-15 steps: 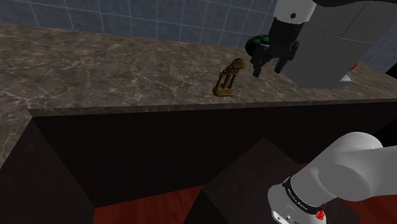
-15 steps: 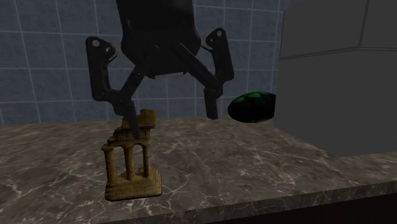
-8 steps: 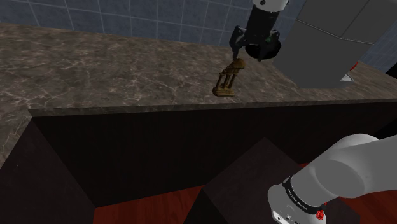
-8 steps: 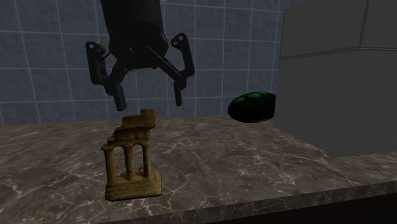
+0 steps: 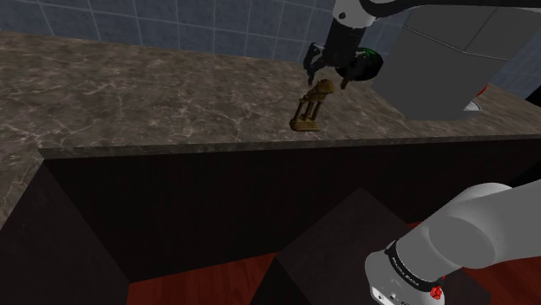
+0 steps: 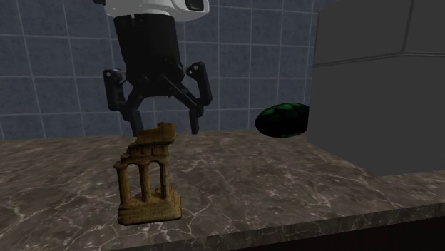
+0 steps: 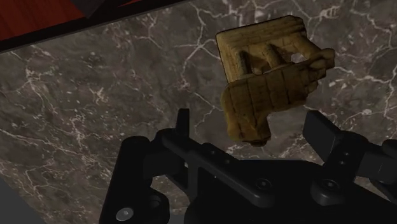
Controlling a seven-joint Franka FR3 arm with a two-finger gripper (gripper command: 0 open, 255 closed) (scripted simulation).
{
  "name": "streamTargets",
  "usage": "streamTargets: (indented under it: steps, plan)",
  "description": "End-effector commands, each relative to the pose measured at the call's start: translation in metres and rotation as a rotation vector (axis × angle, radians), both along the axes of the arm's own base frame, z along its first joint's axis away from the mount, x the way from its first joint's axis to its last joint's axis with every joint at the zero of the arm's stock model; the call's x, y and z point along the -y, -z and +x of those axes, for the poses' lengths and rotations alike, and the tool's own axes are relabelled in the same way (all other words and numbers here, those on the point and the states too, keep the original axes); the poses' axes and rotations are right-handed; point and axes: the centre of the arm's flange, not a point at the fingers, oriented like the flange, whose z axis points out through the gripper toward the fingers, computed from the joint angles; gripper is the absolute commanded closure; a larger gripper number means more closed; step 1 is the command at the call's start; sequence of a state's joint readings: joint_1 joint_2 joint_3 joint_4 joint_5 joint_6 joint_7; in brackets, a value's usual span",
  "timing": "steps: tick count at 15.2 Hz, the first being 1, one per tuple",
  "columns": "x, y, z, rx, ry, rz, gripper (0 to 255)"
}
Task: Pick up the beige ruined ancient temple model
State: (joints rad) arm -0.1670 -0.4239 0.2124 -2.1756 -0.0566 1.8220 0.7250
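Temple model (image 6: 148, 175), a tan ruin with columns on a square base and a broken roof, stands upright on the dark veined worktop (image 6: 285, 192), near its front edge. In the shoulder view the model (image 5: 312, 107) sits just right of the worktop's (image 5: 130, 95) middle, a little back from the edge.

The black claw (image 6: 165, 130) hangs at twelve o'clock from the model, pointing straight down on the white arm (image 6: 153, 7). It is spread wide and grips nothing. Its two fingers (image 6: 194, 118) reach about level with the broken roof, one tip at ten o'clock and one at two o'clock from the model's top. In the shoulder view the claw (image 5: 328, 80) is just over the model's upper end. Seen from the wrist, the model (image 7: 267, 83) lies between the fingers (image 7: 321, 130) of the claw (image 7: 252, 130), with worktop (image 7: 95, 114) showing on either side of it.

A glossy green-and-black oval thing (image 6: 283, 120) rests on the worktop at two o'clock from the model, apart from it. In the shoulder view this oval (image 5: 371, 62) is just beyond the claw. A plain grey block (image 6: 378, 85) rises at three o'clock, and a blue-grey tiled wall (image 6: 57, 64) runs behind. The shoulder view also shows a red floor (image 5: 208, 282) below the worktop.
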Motion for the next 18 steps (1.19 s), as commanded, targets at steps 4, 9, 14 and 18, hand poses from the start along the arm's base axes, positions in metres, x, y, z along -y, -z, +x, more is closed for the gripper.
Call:
streamTargets:
  steps: [4, 9, 14, 18]
  plan:
    - [0.001, 0.01, 0.0, 0.001, 0.0, 0.0, 255]
    - [0.0, 0.01, -0.001, 0.001, 0.001, 0.0, 255]
    - [0.001, -0.002, 0.0, 0.001, 0.0, 0.0, 255]
    - [0.001, -0.023, 0.0, 0.001, 0.0, 0.0, 255]
